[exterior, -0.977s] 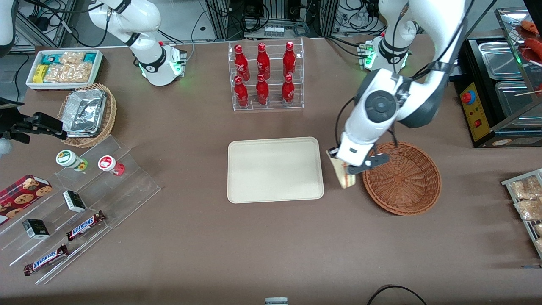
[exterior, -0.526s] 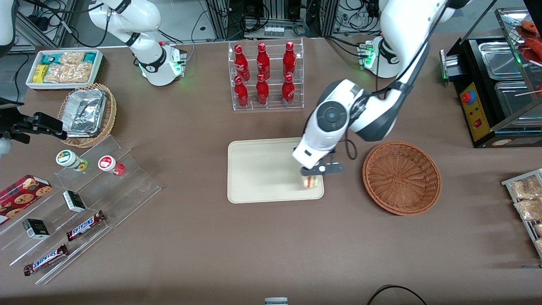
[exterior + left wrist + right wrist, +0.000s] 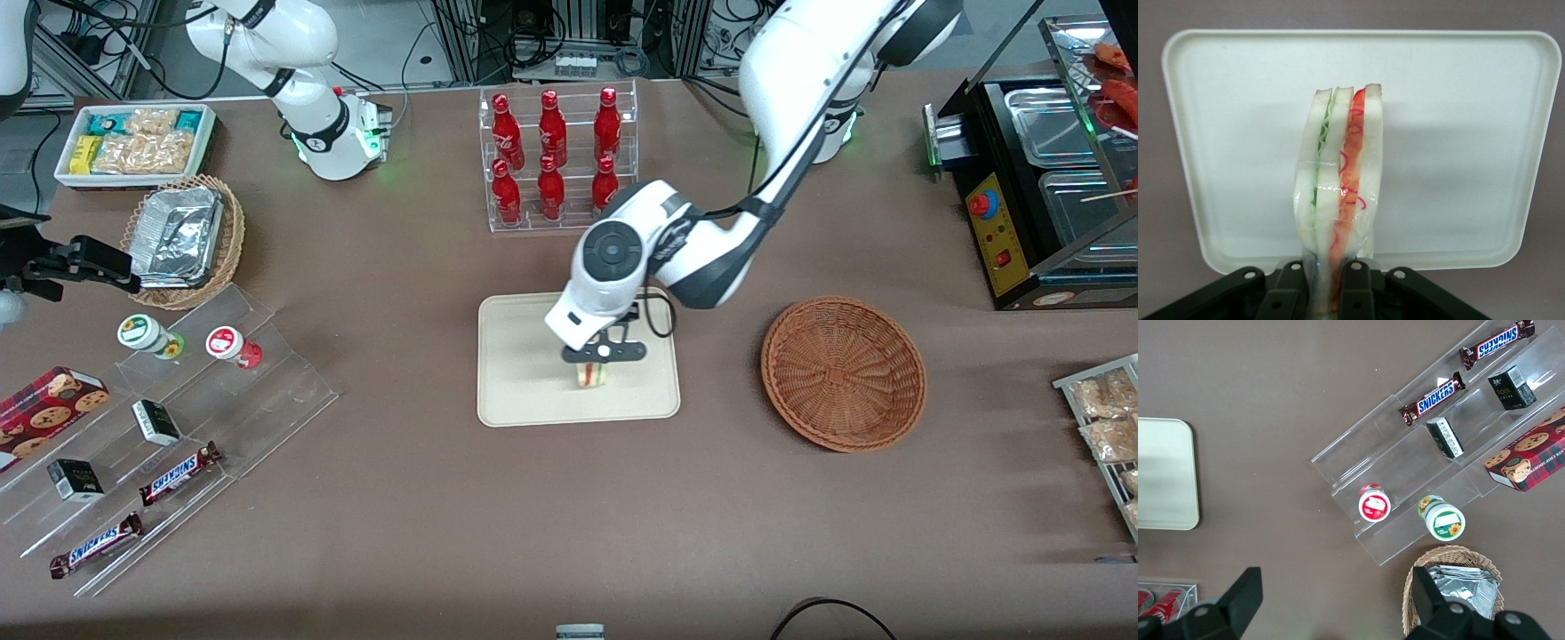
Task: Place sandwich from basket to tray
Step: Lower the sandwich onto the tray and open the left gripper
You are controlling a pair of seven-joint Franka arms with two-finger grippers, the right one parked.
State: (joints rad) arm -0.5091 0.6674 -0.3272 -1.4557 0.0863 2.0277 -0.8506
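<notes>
sandwich (image 3: 592,375) mostly hidden under hand (image 3: 601,353), tray (image 3: 1165,477) cut off

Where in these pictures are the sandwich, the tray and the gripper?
sandwich (image 3: 1338,193): left wrist view, its cut edge.
tray (image 3: 524,391): front view, bare floor.
gripper (image 3: 594,357): front view, between its fingertips, over the tray, shut on the sandwich.

red bottles (image 3: 553,156), Snickers bars (image 3: 176,473), cookie box (image 3: 46,402)
</notes>
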